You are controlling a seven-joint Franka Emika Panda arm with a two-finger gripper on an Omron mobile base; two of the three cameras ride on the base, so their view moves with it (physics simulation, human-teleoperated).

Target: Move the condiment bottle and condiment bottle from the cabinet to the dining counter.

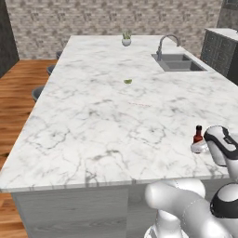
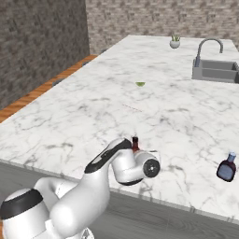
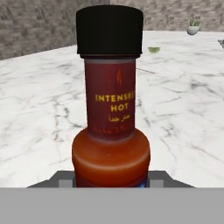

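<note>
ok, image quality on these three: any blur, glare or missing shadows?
Hand view: hot sauce bottle looms close, label legible but soft-edged; lime and plant behind are small yet not defocused. Left base view: even flat light, no glare on the counter, faint shadow by the bottle. Right base view: blue bottle sharp, only a weak shadow under it.

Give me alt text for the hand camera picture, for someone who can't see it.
A red hot sauce bottle with a black cap stands upright, close up, between the fingers of the robot's hand. Behind it stretches a white marble counter, with a small green item and a potted plant far back.
</note>
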